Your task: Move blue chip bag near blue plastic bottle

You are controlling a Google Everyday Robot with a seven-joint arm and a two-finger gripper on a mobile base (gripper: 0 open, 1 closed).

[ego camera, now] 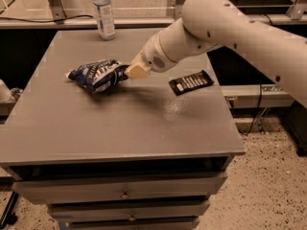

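The blue chip bag (97, 74), crinkly dark blue with white lettering, is at the left middle of the grey table (120, 128). My gripper (136, 71) is at the bag's right end and shut on it, with the white arm reaching in from the upper right. The blue plastic bottle (104, 12), clear with a pale label and a white cap, stands upright at the table's far edge, behind the bag and apart from it.
A flat black bar-shaped packet (191, 82) lies on the table right of the gripper, under the arm. A ledge with a cable runs behind the table. Drawers are below the table's front edge. There is speckled floor to the right.
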